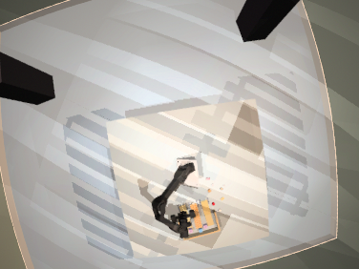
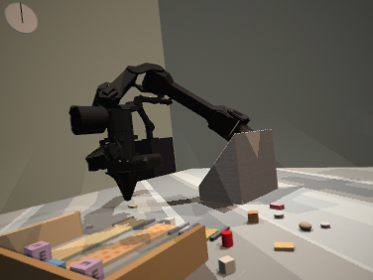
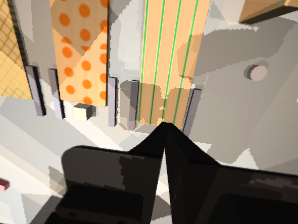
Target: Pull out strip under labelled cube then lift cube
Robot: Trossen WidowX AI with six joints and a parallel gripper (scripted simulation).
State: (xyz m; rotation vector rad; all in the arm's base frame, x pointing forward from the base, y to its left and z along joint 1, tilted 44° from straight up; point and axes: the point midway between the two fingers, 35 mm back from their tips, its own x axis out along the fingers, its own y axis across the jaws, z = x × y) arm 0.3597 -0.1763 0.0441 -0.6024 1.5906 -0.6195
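Observation:
My gripper (image 2: 128, 199) (image 3: 165, 127) is shut and empty. It points down, its tips above the table near the outer end of the green-striped strip (image 3: 167, 40) (image 2: 94, 238). An orange-dotted strip (image 3: 75, 42) (image 2: 134, 237) lies in the middle, and a yellow cross-hatched strip (image 3: 10, 75) (image 2: 211, 233) on the other side. A lilac cube marked E (image 2: 38, 250) and another lettered lilac cube (image 2: 86, 268) are at the tray's back end, with a blue cube (image 2: 56, 264) between them. The cubes are out of the wrist view; which strip bears each lilac cube is not clear.
A wooden tray wall (image 2: 164, 253) (image 1: 218, 221) surrounds the strips on three sides. Dark rails (image 3: 114, 100) flank their ends. A small pale cube (image 3: 82, 111) (image 2: 170, 220) is at the dotted strip's end. A red cylinder (image 2: 227, 238) and several small items lie outside.

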